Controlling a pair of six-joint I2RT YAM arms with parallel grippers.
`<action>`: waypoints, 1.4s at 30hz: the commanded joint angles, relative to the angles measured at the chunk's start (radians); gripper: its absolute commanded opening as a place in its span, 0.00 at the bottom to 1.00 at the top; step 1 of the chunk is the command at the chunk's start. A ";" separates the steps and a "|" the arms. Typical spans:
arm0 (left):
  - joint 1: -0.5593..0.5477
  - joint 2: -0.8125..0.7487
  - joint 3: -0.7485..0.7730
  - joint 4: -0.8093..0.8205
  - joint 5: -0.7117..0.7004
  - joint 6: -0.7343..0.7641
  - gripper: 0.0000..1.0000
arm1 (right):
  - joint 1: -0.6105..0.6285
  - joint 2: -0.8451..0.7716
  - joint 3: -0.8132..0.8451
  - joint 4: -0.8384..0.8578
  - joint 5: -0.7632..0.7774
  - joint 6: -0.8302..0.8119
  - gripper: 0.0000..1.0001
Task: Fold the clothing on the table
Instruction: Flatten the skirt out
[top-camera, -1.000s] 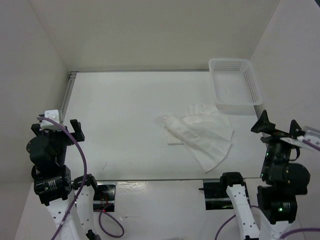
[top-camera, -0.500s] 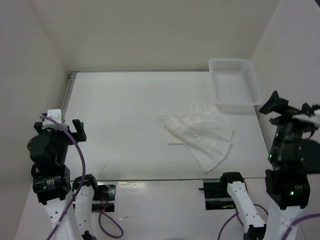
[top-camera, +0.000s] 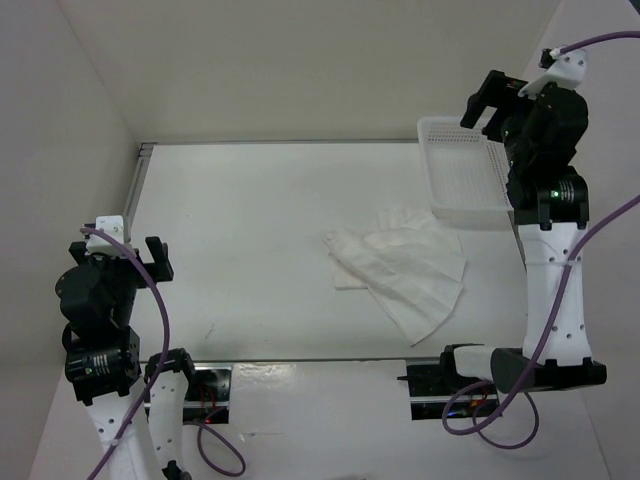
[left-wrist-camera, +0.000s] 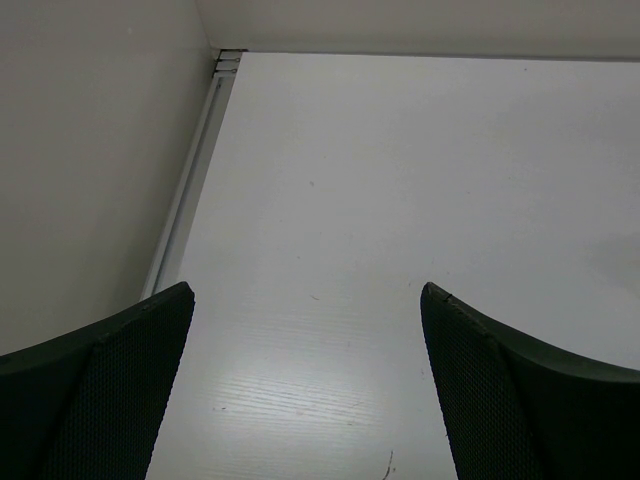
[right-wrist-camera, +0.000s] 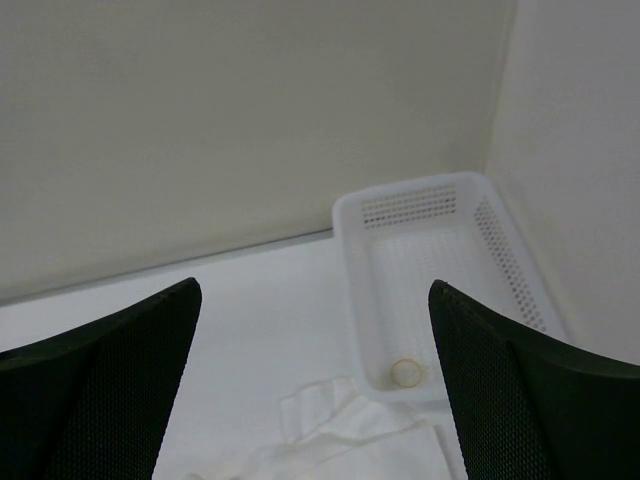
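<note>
Hovering right pincer (top-camera: 503, 93) gapes, well apart from clothing (top-camera: 410, 270).

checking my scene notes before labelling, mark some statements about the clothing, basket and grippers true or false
The clothing lies on the table, in neither gripper. True.
The basket stands at the table's near left corner. False: far right corner.
The left gripper and right gripper are both open. True.
The clothing is inside the basket. False: it lies on the table outside it.
A small round object lies in the basket. True.
</note>
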 joint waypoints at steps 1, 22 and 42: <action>-0.012 -0.006 -0.003 0.045 -0.016 -0.026 1.00 | -0.003 0.039 0.058 -0.040 -0.171 0.091 0.98; -0.012 0.031 -0.012 0.045 -0.025 -0.026 1.00 | 0.402 0.437 0.190 0.064 0.107 -0.122 0.98; -0.012 0.337 0.083 0.037 -0.075 0.042 1.00 | 0.402 0.480 0.120 -0.140 -0.146 -0.401 0.98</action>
